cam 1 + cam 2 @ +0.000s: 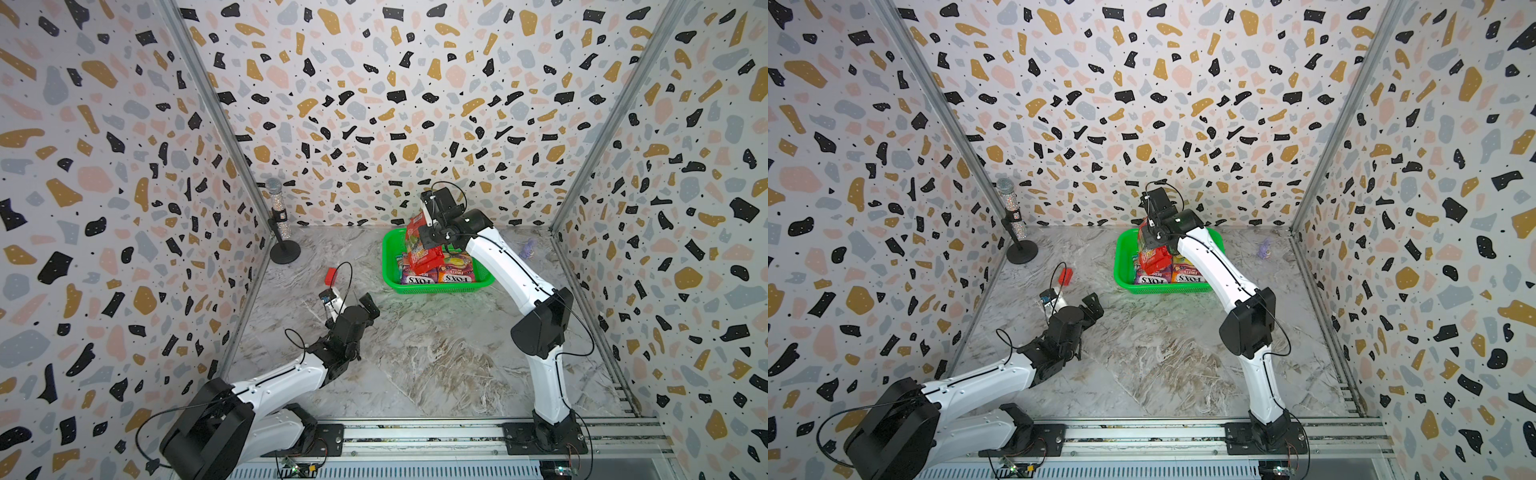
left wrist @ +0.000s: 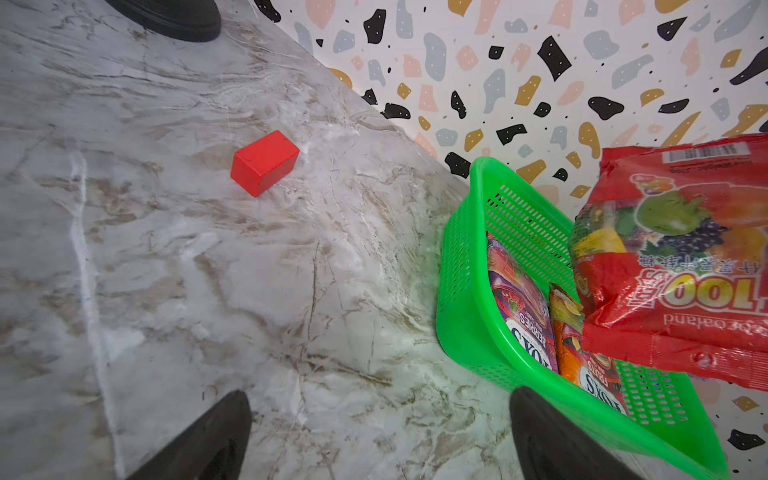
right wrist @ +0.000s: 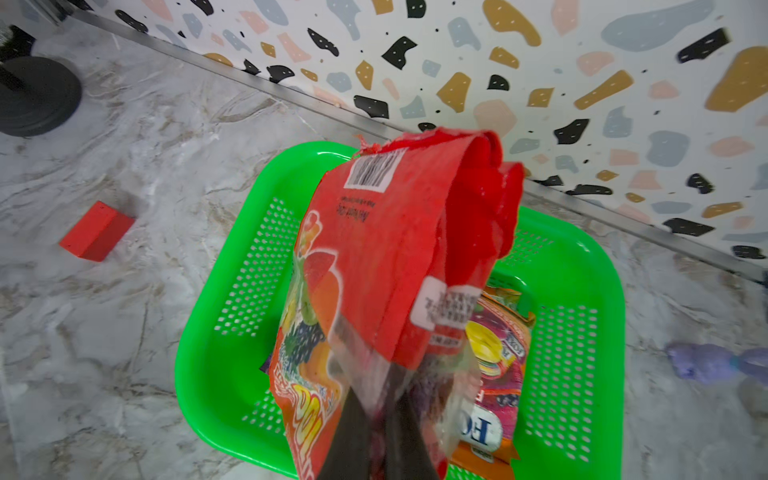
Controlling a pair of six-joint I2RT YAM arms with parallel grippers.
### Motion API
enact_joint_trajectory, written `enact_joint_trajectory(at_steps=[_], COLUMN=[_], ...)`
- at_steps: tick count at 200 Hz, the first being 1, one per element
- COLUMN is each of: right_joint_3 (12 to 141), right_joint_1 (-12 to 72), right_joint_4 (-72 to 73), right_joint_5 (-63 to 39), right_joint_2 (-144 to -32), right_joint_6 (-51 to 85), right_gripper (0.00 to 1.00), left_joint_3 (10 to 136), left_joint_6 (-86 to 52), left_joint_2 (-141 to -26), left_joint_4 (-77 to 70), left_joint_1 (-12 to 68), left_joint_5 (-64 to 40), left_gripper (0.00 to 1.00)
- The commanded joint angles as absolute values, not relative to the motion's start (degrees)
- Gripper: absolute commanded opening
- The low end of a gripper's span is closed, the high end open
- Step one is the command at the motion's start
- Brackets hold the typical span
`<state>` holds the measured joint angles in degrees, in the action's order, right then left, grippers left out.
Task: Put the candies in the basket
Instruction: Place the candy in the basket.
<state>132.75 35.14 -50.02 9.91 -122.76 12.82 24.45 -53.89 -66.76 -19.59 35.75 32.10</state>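
With the smaller glossy FOX'S bags [image 1: 417, 277] lying in the far green mesh plastic basket [image 1: 388, 270], the right gripper [image 3: 374, 399] held the big red fruit-print bag [image 3: 386, 249] pinched above it (apparently the last), while the left gripper [image 2: 382, 399] gaped wide and empty.

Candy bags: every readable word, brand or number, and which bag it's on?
"FOX'S": purple bag and orange bag, in both top views.
"BERRIES": purple bag, left wrist view.
"FRUITS": orange bag, left wrist view.
"100": red bag.
Unreadable: red bag's barcode digits, small print, Chinese characters, white sticker.
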Motion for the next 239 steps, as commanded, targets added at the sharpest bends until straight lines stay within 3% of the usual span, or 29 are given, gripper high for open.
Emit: enact_joint_trajectory(at_steps=[1,56,121,153,200,234,239], right_joint_3=[136.7,129.56,128.17,125.93,113.9,114.91,115.47], right_joint_1=[33.37,27.93,27.37,27.87,28.87,28.92,28.96], right_joint_4=[-48.25,-48.26,-47.29,-43.82,-35.08,-37.56,-38.34], right_joint_5=[2.83,-3.87,-9.19,-15.66,-16.25,-13.67,-12.72], right_joint_2=[-122.39,-130.88,-134.28,-133.0,-124.89,-124.11,-124.13], right_joint_6=[17.93,23.23,24.42,25.92,23.78,20.28,20.07], right_gripper=[0.0,0.0,0.0,0.0,0.0,0.0,0.08], left_joint_3=[24.43,24.48,24.7,24.87,25.05,25.31,25.39], left_joint_6=[-54.49,-54.32,-54.14,-54.06,-53.96,-53.88,-53.91], left_joint_2=[-66.42,-66.18,-66.77,-67.14,-67.66,-68.44,-68.51], left_joint_4=[-20.19,-20.07,-20.09,-20.11,-20.08,-20.06,-20.1], left_joint_1=[35.68,35.68,35.67,35.6,35.53,35.33,35.33], left_joint_5=[33.22,33.05,32.92,32.87,32.7,32.13,32.08], left_gripper=[1.0,1.0,1.0,1.0,1.0,1.0,1.0])
